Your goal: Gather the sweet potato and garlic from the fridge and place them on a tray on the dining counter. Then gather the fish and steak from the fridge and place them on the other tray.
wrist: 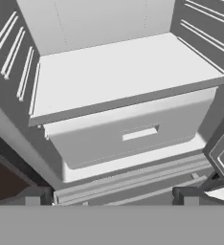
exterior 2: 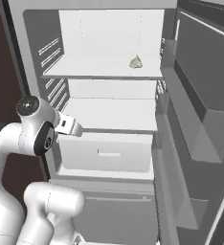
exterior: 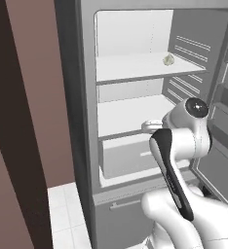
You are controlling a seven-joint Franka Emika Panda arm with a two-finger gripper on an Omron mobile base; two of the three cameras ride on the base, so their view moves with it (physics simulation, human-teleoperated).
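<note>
Wide-open, empty claw (wrist: 111,195) before fridge (wrist: 118,76) drawer (wrist: 133,134) — garlic (exterior 2: 136,61) on top shelf.

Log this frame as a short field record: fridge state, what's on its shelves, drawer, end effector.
fridge: door open, interior exposed
upper shelf: one small pale lumpy item, likely the garlic, near its right side
middle shelf: bare
drawer: closed, below the middle shelf
end effector: open, holding nothing, facing the drawer front and the middle shelf
</note>
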